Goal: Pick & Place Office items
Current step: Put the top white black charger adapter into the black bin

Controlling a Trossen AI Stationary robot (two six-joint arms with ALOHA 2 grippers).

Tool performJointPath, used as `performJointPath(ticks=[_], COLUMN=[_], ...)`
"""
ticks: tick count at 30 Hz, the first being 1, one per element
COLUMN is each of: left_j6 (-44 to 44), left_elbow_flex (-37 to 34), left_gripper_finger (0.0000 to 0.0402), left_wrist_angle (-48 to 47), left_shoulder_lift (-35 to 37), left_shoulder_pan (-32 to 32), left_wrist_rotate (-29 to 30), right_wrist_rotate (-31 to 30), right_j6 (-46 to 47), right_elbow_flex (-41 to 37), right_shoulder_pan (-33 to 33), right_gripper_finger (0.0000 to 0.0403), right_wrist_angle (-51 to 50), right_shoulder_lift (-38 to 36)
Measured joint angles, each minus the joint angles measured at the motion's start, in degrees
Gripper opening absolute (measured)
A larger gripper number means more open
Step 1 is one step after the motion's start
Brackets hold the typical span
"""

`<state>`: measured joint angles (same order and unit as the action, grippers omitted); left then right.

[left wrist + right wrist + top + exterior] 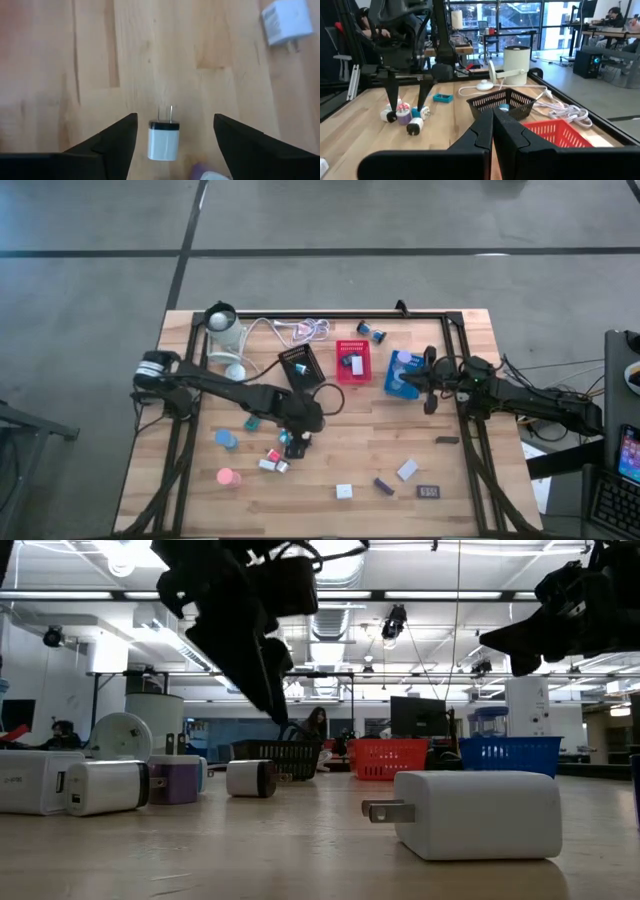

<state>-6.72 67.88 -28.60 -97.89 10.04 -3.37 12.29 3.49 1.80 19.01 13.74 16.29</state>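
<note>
So at this point I had the left hand (293,442) hanging over the little cluster of chargers just below the black mesh tray (299,366), fingers spread wide and nothing in them. Through the left wrist camera a white plug adapter with a black end (164,140) lay flat on the table (400,510) right between the fingers, prongs pointing away from the hand. Looked lined up for a straight drop and pinch, I reckoned.

The right hand (492,131) was clenched on nothing, parked above the blue tray (400,377), which sits just right of the red tray (352,362).

Progress-wise, I'd call it early-to-middle. Each tray had something in it: a piece or two in the black one, a white block in the red, a lavender roll (404,359) in the blue. But plenty was out on the wood: a blue roll (226,440) and a pink roll (227,477) left of the cluster, a teal block (253,423) near the black tray, plus a white cube (344,492), a white block (407,470), and a dark rectangle (429,492) well below the blue tray. One piece behind the red tray too. Lots left to sort.
</note>
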Motion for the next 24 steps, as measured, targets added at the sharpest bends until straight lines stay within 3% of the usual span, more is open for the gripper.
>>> performJointPath(ticks=[24], left_j6=[3.4], left_elbow_flex=[0.4], left_gripper_finger=[0.0265], left_wrist_angle=[-0.5], left_shoulder_lift=[-8.8], left_shoulder_pan=[0.9], left_wrist_rotate=[0.6], right_wrist_rotate=[-0.3], right_j6=[0.4], right_elbow_flex=[-0.5], right_shoulder_pan=[0.0], right_gripper_finger=[0.0008], right_wrist_angle=[-0.1], right_shoulder_lift=[0.0])
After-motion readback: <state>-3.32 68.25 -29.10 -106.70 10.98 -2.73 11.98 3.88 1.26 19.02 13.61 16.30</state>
